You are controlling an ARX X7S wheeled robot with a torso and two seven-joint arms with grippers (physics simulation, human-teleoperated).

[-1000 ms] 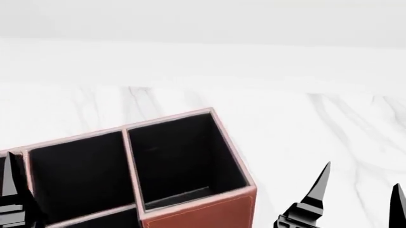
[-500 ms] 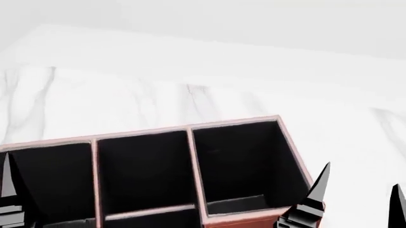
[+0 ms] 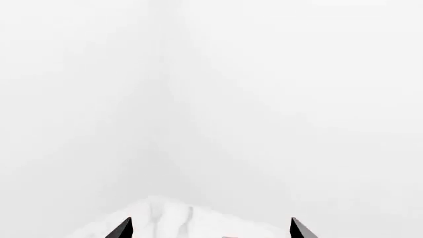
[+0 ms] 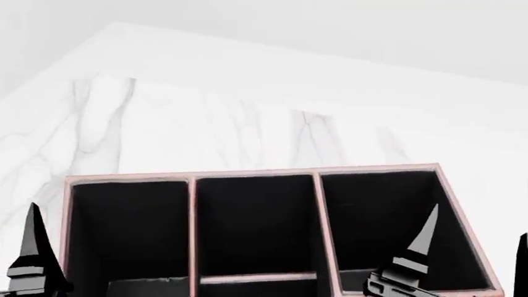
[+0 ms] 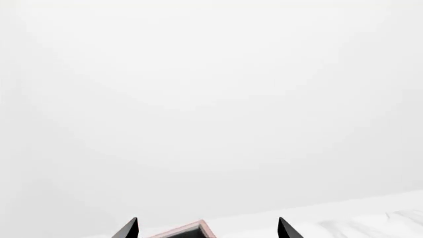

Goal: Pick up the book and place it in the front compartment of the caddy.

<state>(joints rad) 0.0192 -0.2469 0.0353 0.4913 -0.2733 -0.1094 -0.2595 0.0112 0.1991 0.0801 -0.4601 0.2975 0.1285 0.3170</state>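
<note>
The reddish-brown caddy [image 4: 247, 173] fills the lower head view, with a row of three black-lined cells in sight. The front compartment [image 4: 254, 223] is in front of the middle cell, parted from it by a pale cross divider [image 4: 256, 278]. The book is not in view. My left gripper [image 3: 210, 229] is open and empty; one finger [image 4: 33, 247] shows by the caddy's left end. My right gripper [image 4: 476, 238] is open and empty over the caddy's right end. A caddy corner [image 5: 188, 230] shows between the fingertips in the right wrist view.
The caddy stands on a white marble table [image 4: 165, 124]. The table's far edge and left corner [image 4: 107, 28] meet a plain white wall. Both wrist views show mostly that white wall.
The head view has swung left, so the caddy has slid right in the picture and all three cells of the row now show. Both grippers keep their places in the view, still open.
</note>
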